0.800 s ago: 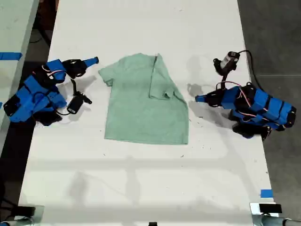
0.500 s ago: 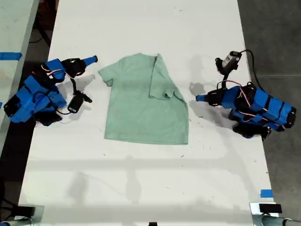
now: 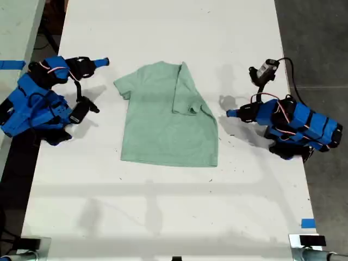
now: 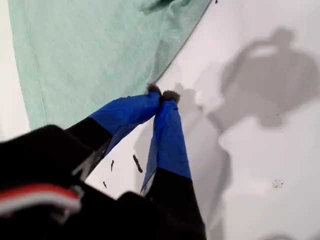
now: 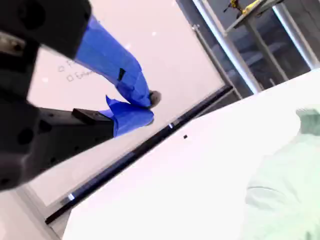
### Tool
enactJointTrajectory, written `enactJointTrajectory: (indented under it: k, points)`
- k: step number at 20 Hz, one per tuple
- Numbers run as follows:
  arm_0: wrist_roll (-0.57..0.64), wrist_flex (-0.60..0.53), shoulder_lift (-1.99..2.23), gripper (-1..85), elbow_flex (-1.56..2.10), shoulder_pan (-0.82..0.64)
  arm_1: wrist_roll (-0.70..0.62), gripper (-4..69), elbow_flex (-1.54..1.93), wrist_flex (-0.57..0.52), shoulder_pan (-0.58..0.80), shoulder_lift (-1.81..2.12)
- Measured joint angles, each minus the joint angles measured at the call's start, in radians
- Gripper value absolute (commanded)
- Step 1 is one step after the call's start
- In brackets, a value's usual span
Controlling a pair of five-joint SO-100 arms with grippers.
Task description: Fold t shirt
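Table: the white table [image 3: 163, 217] carried everything; its far and near ends lay bare, and a dark floor ran along both long edges.
T shirt: the t shirt [image 3: 163, 125] lay flat near the table's middle, a little toward the far end. The sleeve toward the exterior view's right was already folded in over the body; the other sleeve lay spread out.
Second arm: it sat at the table's long edge on the exterior view's left, lifted and well apart from the cloth. My second gripper [image 5: 145, 107] pointed inward over the table, jaws nearly together and holding nothing.
First arm: it crouched at the opposite long edge. My first gripper [image 4: 162, 95] had its jaws pressed together on nothing, tips low over the table just beside the shirt's side edge.
Risk, first side: pinched tips going in from there would likely push the hem and wrinkle it rather than take it, undoing the sleeve fold.
Risk, second side: a reach from that raised, nearly level pose might come down short and drag the free sleeve.
Risk, both: uneven pulls would probably skew the shirt on the smooth top.
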Motion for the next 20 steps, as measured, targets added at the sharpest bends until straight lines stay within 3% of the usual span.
enactJointTrajectory:
  k: [3,5,7,13,20]
  points:
    - [0.037,0.282,-0.565,19.2,-0.580,-0.021,0.000,1.4,0.002,0.002,0.000,0.000]
    - [0.069,0.407,-0.904,21.0,-0.887,-0.055,0.000,1.4,0.002,0.005,0.000,0.000]
    - [0.087,0.434,-1.127,20.3,-0.962,-0.087,0.000,1.4,0.002,0.005,0.000,0.000]
    - [0.049,0.423,-1.333,15.1,-0.914,-0.149,0.000,1.4,0.002,0.005,0.000,0.000]
    - [0.018,0.265,-1.335,12.3,-0.706,-0.183,0.000,1.4,0.002,0.005,0.000,0.000]
